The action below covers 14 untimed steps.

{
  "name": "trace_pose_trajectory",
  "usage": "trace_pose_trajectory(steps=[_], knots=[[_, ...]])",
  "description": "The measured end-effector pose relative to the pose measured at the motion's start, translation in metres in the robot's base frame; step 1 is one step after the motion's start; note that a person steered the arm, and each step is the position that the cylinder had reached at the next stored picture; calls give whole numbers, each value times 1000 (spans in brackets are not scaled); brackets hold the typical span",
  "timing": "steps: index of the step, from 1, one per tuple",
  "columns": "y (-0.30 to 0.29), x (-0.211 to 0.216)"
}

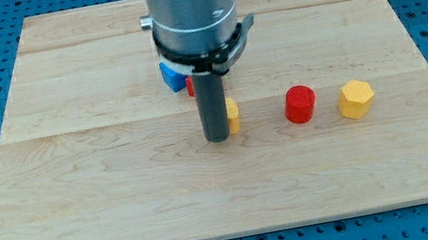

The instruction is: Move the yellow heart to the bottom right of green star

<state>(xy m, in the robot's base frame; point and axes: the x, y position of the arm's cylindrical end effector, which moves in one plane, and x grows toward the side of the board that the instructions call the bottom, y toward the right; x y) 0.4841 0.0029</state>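
Wooden board (79,205), blue pegboard around. My tip (218,139), no jaws, holds nothing, touches yellow block (232,114), shape unclear. Green star unseen; push slowly.

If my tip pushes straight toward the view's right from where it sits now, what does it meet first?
My tip would meet the yellow block first; it already sits right against it. Beyond lie the red cylinder and yellow hexagon, though depth is uncertain.

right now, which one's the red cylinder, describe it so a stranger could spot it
On the wooden board, follow the row of blocks running toward the view's right from my tip. The red cylinder sits mid-row, between the small yellow block by my tip and the yellow hexagon: the row's only red, round piece.
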Motion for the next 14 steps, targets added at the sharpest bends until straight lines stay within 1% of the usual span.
trace_pose_trajectory(steps=[1,2,3,4,5,6,7,9,10,13,14], knots=[[30,-15],[79,-29],[102,-41],[102,-30],[76,-19],[44,-21],[35,-32],[71,-54],[78,-59],[59,-68],[39,-68]])
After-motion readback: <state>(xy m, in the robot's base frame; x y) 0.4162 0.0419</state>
